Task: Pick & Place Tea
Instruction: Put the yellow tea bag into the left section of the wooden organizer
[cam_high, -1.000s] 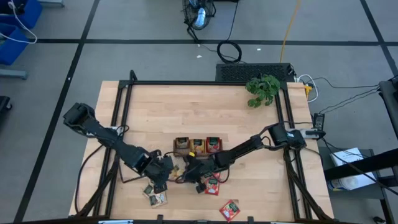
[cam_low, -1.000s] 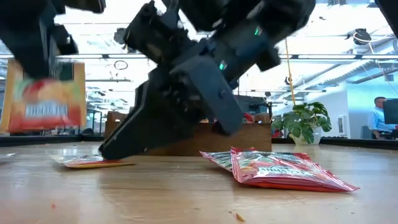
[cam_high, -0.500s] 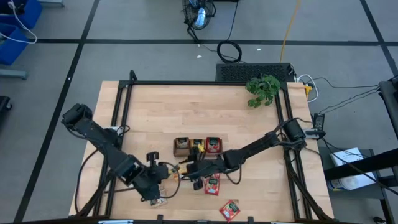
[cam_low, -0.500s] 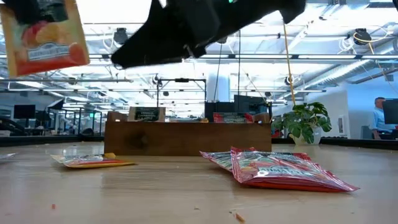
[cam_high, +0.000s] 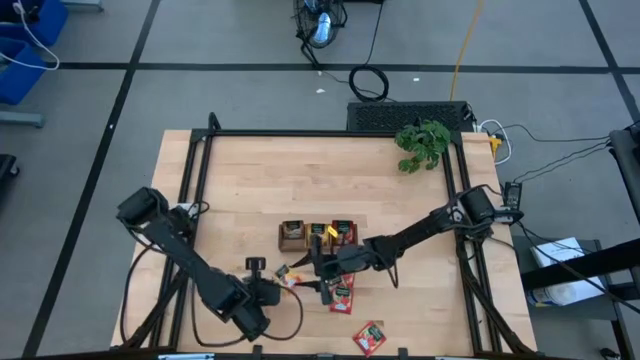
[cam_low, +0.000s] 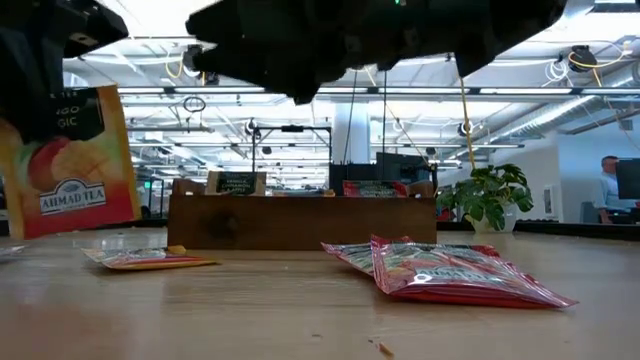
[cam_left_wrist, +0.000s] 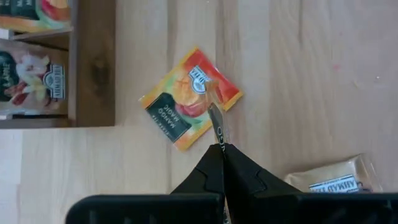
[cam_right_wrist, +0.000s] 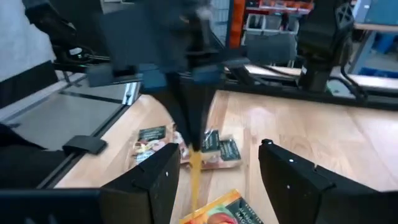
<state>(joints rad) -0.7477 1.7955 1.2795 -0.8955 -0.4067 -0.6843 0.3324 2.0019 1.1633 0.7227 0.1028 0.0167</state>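
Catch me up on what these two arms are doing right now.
They're sorting tea sachets into the wooden tray. The left gripper has its jaws shut on a corner of an orange mango tea sachet, holding it in the air near the tray. The right gripper hangs beside it with its jaws open and empty. Several sachets still lie loose on the table, including a red one.

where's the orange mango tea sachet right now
In the high view, the orange mango sachet hangs pinched in the left end effector, above the table just front-left of the brown tray, beside the open right end effector.
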